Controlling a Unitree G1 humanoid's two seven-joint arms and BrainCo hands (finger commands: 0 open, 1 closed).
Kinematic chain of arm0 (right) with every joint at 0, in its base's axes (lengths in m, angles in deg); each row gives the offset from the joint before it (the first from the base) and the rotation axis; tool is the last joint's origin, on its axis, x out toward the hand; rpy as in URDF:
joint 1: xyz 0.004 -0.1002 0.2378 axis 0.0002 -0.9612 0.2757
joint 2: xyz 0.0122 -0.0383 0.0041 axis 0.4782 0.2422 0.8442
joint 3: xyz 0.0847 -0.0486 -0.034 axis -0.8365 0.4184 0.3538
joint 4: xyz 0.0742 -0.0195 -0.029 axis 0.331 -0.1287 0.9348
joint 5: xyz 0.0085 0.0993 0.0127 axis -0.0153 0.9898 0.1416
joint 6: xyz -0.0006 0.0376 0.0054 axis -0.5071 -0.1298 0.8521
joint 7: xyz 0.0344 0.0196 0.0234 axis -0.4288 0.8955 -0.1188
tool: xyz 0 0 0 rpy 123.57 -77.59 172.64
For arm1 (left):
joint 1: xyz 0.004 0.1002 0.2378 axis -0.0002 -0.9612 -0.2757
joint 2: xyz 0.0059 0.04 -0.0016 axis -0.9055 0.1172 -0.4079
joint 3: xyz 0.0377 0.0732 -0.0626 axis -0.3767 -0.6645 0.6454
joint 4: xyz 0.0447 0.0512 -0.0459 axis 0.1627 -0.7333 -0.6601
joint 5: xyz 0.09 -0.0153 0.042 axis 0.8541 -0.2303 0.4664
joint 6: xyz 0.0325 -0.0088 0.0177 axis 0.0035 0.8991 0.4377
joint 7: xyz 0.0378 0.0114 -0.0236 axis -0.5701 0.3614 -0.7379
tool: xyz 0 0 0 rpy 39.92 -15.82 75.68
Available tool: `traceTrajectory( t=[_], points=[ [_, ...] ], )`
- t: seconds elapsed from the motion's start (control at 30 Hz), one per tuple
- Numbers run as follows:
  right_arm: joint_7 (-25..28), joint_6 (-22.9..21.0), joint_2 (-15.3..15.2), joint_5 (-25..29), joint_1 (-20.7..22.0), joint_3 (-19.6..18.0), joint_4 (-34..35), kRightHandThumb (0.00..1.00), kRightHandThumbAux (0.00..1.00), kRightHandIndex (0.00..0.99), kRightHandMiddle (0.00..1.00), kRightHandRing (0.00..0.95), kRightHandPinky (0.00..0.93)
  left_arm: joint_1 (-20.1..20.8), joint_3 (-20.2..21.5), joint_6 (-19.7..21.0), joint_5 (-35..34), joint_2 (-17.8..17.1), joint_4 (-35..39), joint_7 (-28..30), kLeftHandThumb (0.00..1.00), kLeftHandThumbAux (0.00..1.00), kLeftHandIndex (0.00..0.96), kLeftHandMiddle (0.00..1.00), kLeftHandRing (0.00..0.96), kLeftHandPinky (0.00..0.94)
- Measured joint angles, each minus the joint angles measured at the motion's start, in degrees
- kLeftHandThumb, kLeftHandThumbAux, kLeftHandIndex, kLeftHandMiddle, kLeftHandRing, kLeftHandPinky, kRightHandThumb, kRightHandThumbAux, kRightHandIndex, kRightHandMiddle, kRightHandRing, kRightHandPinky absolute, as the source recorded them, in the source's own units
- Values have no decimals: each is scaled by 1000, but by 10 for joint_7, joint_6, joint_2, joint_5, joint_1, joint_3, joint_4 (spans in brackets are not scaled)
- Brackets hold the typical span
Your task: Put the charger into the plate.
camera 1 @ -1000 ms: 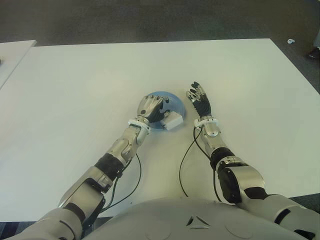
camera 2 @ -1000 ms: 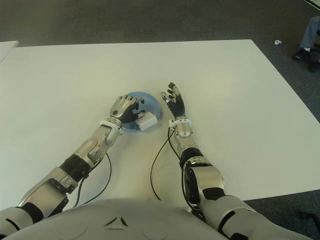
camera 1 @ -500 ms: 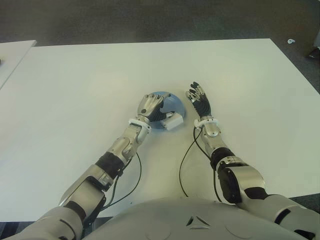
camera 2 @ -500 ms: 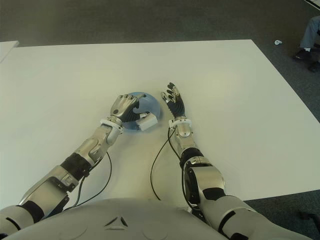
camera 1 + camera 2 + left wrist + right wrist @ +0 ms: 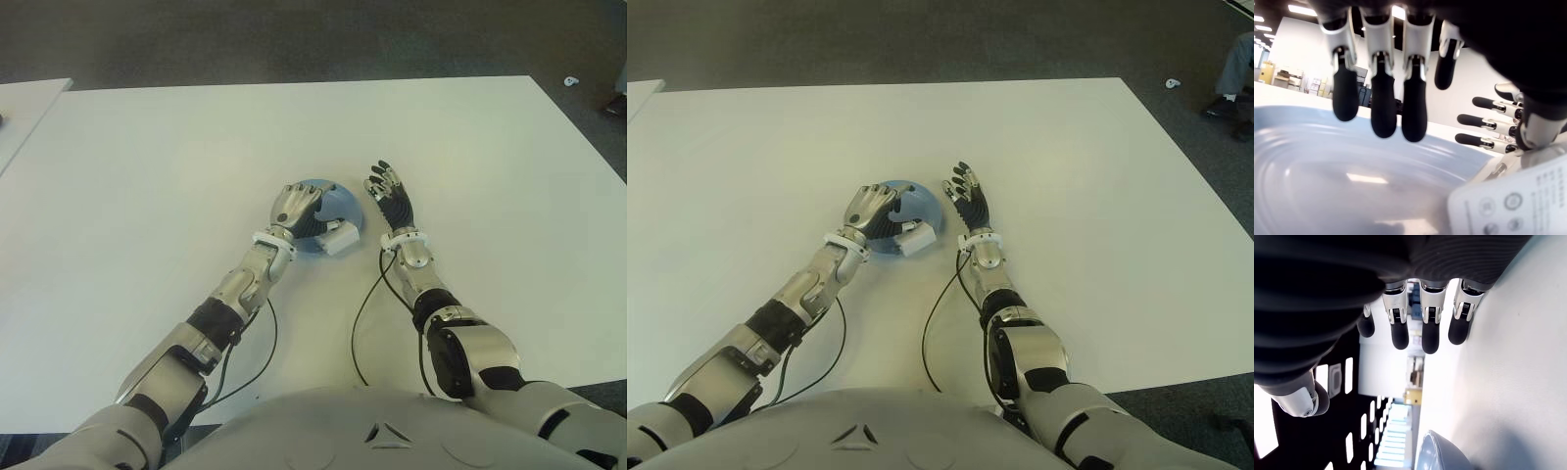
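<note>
Charger [image 5: 338, 237] sits at the near-right rim of the blue plate [image 5: 343, 207], partly over the edge, so we judge the job approx. done but not settled. Our left hand [image 5: 299, 208] hovers over the plate w/ fingers [image 5: 1384, 107] hanging loose, gripping nothing; the charger lies just beside it. Plate holds nothing else we can see. Left to do, we think: nudge the charger fully in. Right hand [image 5: 390, 196] shows just right of the plate, fingers spread, empty, above the white tabletop [image 5: 147, 176].

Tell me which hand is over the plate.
The left hand, above the blue plate by the white charger; the right hand shows beside it, open.
</note>
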Motion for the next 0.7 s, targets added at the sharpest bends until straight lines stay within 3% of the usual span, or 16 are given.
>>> traceTrajectory(
  t=[0.5,0.7],
  points=[
    [0,0,-3,-1,0,1,0,0,508,52,180,171,159,-7,7,-15,-2,0,19,-1,472,532,257,491,488,485],
    [0,0,-3,-1,0,2,0,0,512,58,193,183,163,-17,22,-46,-18,0,32,-12,426,512,180,251,255,240]
  ],
)
